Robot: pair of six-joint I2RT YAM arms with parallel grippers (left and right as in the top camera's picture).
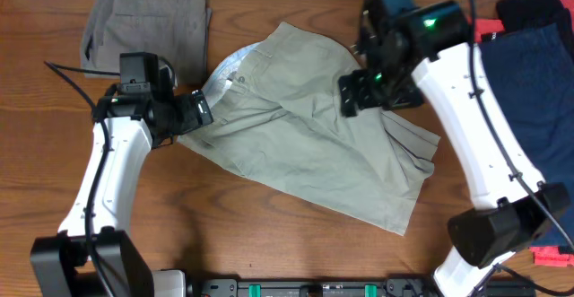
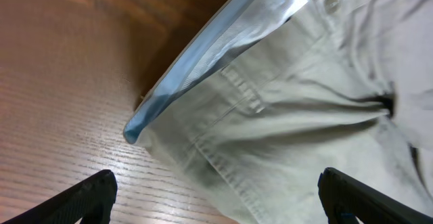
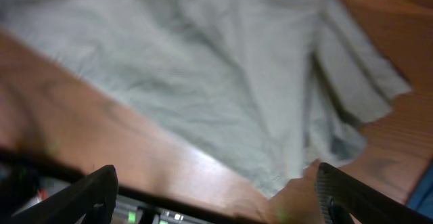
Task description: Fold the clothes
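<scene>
The light khaki shorts lie spread and rumpled on the wooden table, waistband toward the upper left. My left gripper is at the waistband's left corner. In the left wrist view it stands open with nothing between its fingers, and the pale blue waistband lining is turned up just ahead. My right gripper hovers over the upper right part of the shorts. It is open too, above the cloth, and that view is blurred.
A grey-olive pair lies folded at the back left. A dark navy pair lies at the right edge, with a red object beside it. Another red item sits at the front right corner.
</scene>
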